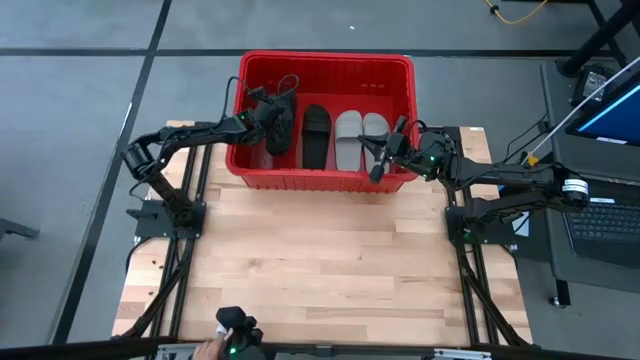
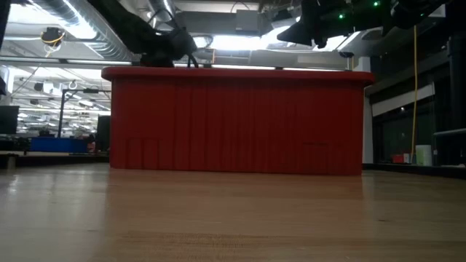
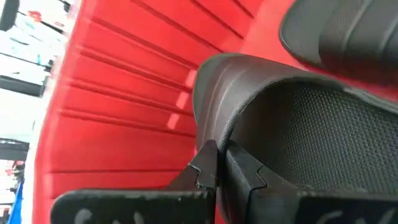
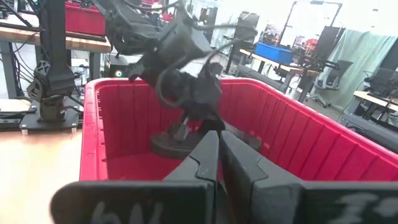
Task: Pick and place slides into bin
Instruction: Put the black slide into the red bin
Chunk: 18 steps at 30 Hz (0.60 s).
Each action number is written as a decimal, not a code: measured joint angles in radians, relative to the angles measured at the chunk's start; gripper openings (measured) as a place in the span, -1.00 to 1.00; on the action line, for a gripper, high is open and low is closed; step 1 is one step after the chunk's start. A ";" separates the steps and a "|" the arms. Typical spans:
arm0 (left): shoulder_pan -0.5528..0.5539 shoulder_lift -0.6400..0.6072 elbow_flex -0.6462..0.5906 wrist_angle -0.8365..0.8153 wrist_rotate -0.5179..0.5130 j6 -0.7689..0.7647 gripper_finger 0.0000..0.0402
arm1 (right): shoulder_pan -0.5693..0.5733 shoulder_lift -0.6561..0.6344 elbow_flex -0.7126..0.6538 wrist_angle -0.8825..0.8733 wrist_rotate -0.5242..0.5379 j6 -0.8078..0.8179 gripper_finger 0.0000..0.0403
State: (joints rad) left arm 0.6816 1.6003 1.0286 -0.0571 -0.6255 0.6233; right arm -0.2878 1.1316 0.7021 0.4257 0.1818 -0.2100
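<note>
The red bin (image 1: 325, 180) stands at the table's far edge. One black slide (image 1: 316, 135) and two grey slides (image 1: 347, 140) (image 1: 376, 128) lie flat on its floor. My left gripper (image 1: 272, 112) is inside the bin's left part, shut on the other black slide (image 1: 282, 128), which it holds roughly sole down. My right gripper (image 1: 378, 170) is shut and empty above the bin's near right corner. In the right wrist view (image 4: 219, 149) it looks across the bin at the left arm. The low view shows only the bin's near wall (image 2: 237, 124). My left gripper pinches the edge of the black slide's wide strap (image 3: 214, 134) between its two fingers (image 3: 205, 168). It reaches in from the table's left, slanting down. The slide is tilted, its sole (image 4: 180, 144) low near the bin's floor; whether it rests there I cannot tell.
The bare wooden table (image 1: 320, 260) stretches in front of the bin. A person's hand (image 1: 208, 348) with a dark device (image 1: 236, 325) shows at the near edge. A laptop and cables (image 1: 600, 215) stand off the table's right side.
</note>
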 joint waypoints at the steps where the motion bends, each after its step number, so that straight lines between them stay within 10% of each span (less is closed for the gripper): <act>1: 0.001 0.012 0.000 0.001 0.000 0.001 -0.98 | 0.000 0.000 0.000 -0.001 0.000 0.000 -0.90; 18: 0.001 0.119 0.000 0.061 0.016 0.027 -0.98 | 0.000 0.000 0.000 -0.007 0.001 0.008 -0.89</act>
State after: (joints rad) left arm 0.6830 1.7195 1.0286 0.0039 -0.6096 0.6502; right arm -0.2874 1.1316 0.7021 0.4188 0.1825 -0.2020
